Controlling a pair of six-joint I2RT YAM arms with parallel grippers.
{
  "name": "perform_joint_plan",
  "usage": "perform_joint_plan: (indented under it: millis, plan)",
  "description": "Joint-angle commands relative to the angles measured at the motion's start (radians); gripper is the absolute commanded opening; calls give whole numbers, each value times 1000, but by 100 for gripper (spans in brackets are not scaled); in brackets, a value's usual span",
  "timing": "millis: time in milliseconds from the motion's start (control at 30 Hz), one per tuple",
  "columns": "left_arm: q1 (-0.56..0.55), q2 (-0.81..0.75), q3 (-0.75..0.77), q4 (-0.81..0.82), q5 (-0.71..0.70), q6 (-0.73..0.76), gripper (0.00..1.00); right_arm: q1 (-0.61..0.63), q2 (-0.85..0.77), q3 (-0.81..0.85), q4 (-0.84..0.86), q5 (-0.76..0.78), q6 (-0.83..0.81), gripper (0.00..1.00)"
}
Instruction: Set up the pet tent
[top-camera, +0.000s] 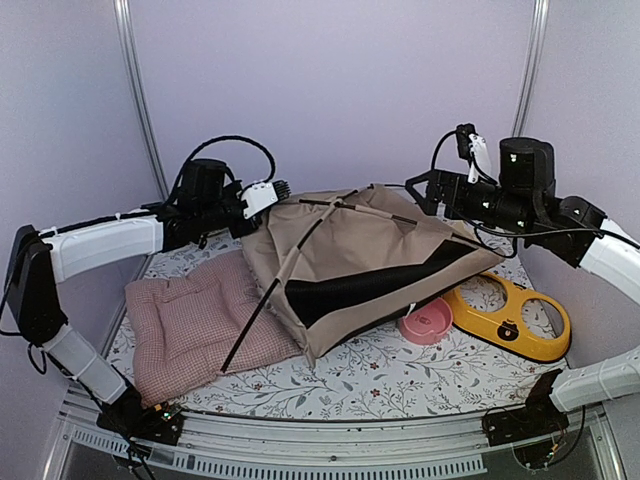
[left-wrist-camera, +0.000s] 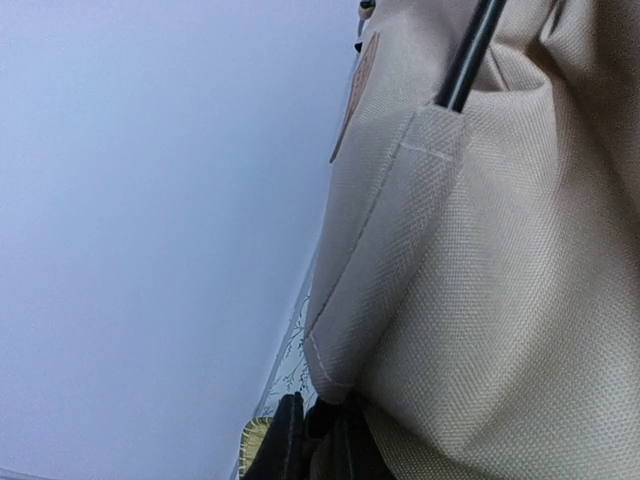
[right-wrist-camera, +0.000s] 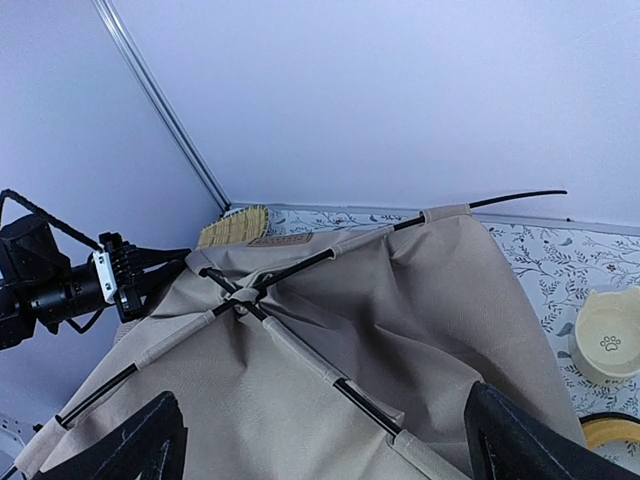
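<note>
The pet tent (top-camera: 370, 250) is a beige fabric heap with thin black poles and a black panel, lying half collapsed mid-table. My left gripper (top-camera: 272, 196) is at its left upper corner. In the left wrist view the gripper (left-wrist-camera: 318, 440) is shut on a fold of tent fabric (left-wrist-camera: 480, 300), below a black pole (left-wrist-camera: 470, 55) and the brown label patch (left-wrist-camera: 355, 95). My right gripper (top-camera: 415, 190) is open just past the tent's right top. In its wrist view the gripper (right-wrist-camera: 330, 450) hangs wide apart over the crossed poles (right-wrist-camera: 240, 295).
A pink checked cushion (top-camera: 200, 320) lies left of the tent, partly under it. A pink bowl (top-camera: 427, 322) and a yellow feeder tray (top-camera: 510, 315) sit at the right front. A cream bowl (right-wrist-camera: 605, 345) and a straw-coloured pad (right-wrist-camera: 232, 226) lie near the back wall.
</note>
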Motion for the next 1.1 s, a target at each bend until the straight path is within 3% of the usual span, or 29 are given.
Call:
perform_joint_plan:
  millis: [0,300,533,733,1067]
  plan:
    - [-21,-56,-17,76,-5,-51,0,-7,-27,42,-3,21,-23,99]
    - [-82,-114,-50,184,-137,-111,0,-7,-51,85,-8,1,-61,100]
    - [-140,-68,54,228,-343,-176,0,-7,-86,151,51,-67,-134,99]
    - [-199,-95,63,277,-376,-168,0,-7,-105,200,68,-81,-183,99]
    - [-248,-106,123,201,-501,-282,0,-7,-150,247,82,-154,-235,99]
